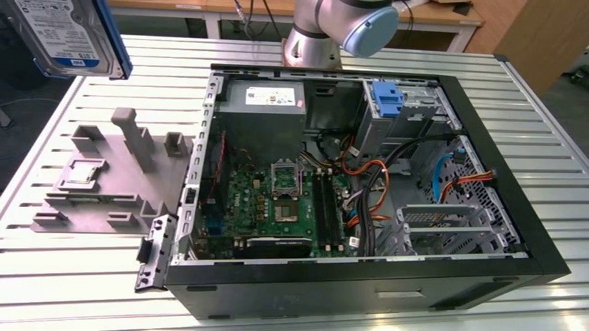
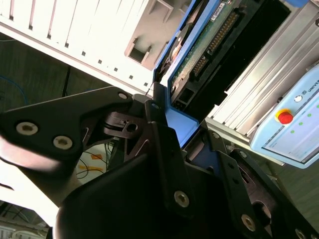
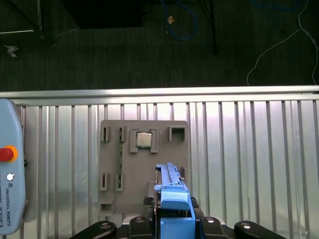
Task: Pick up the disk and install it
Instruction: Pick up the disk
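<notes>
On slatted table (image 1: 534,138), open computer case (image 1: 368,283) sits right, grey fixture (image 1: 92,207) left. You have pickup done: disk (image 1: 69,34) hangs high over far left, your gripper (image 3: 174,221) clamped on its blue side rail (image 2: 182,124). Install into case not yet done.

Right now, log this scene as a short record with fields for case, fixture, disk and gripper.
case: open, on the slatted table
grey fixture: on the table, at the exterior view's left of the case
disk: lifted clear, at the exterior view's upper left, not yet in the case
gripper: shut on the disk
</notes>
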You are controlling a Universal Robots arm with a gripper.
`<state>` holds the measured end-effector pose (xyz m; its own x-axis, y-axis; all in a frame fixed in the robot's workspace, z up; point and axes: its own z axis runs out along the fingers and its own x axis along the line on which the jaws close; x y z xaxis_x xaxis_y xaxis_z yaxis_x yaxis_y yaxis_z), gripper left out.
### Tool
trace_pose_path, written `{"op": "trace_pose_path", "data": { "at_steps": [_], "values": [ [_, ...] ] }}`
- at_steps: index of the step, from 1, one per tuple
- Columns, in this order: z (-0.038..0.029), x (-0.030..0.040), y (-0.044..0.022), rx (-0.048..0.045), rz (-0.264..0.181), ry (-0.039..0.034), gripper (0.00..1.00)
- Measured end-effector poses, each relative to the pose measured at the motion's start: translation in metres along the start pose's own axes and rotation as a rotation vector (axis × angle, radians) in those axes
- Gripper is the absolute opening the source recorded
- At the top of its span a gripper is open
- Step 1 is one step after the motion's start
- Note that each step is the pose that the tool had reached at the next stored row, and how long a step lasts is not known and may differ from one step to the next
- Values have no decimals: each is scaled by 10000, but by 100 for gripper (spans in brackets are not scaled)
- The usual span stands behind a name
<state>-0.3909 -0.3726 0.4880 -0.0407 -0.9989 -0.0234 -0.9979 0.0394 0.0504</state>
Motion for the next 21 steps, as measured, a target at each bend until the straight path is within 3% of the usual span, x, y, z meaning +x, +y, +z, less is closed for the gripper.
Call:
{"op": "trace_pose_path", "data": {
  "at_steps": [21],
  "values": [
    [-2, -1, -42, 0, -1, 0, 36]
  ]
}}
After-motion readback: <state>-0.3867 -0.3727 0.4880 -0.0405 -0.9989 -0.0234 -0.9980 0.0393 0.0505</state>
